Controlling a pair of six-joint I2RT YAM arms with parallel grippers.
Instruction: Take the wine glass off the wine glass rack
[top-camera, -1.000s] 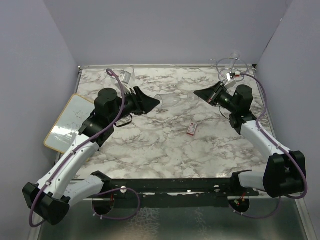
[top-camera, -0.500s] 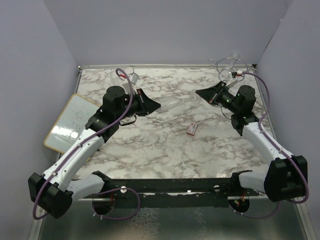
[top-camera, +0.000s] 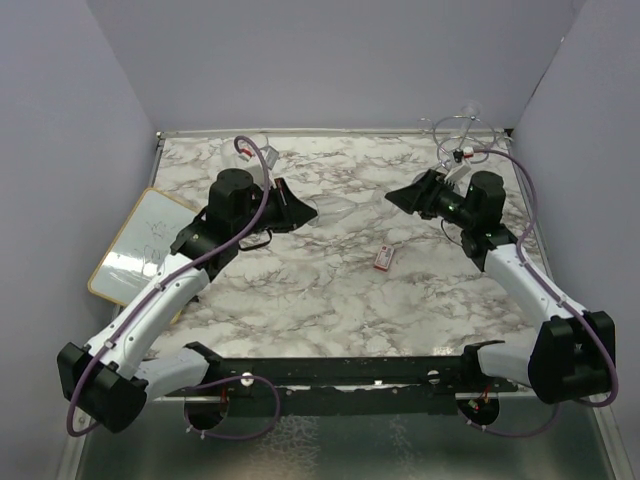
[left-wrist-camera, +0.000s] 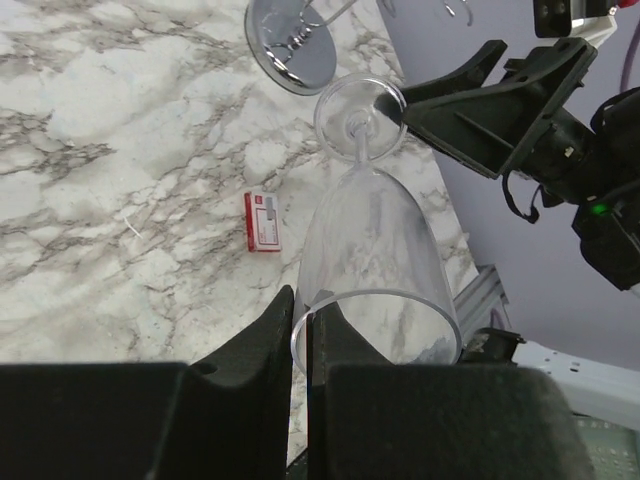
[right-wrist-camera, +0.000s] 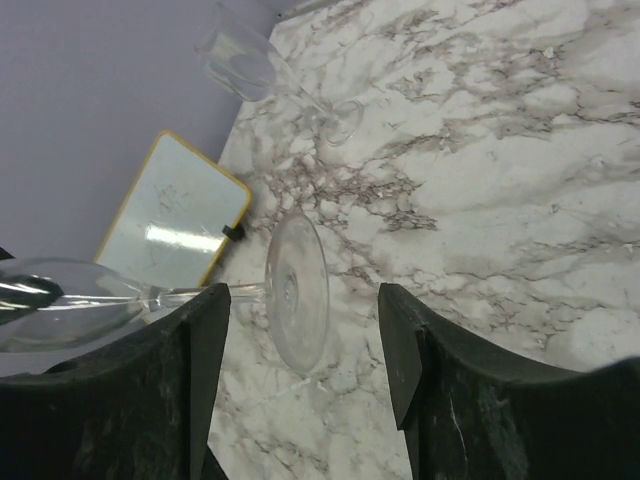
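Note:
The clear wine glass (left-wrist-camera: 375, 250) hangs sideways above the marble table, between my two grippers. My left gripper (left-wrist-camera: 303, 312) is shut on the rim of its bowl, one finger inside and one outside. In the top view the left gripper (top-camera: 303, 210) holds the wine glass (top-camera: 345, 206) with its foot pointing right. My right gripper (right-wrist-camera: 302, 300) is open, its fingers on either side of the glass's round foot (right-wrist-camera: 297, 290) without touching it. The wine glass rack (top-camera: 458, 132) stands at the back right corner; its shiny round base (left-wrist-camera: 290, 42) shows in the left wrist view.
A second glass (top-camera: 252, 150) lies at the back left of the table. A yellow-framed whiteboard (top-camera: 140, 245) rests against the left edge. A small red and white box (top-camera: 383, 258) lies on the marble right of centre. Walls close in on three sides.
My left gripper closed on the rim of the glass's bowl. After that my right gripper opened and let go of the glass's foot.

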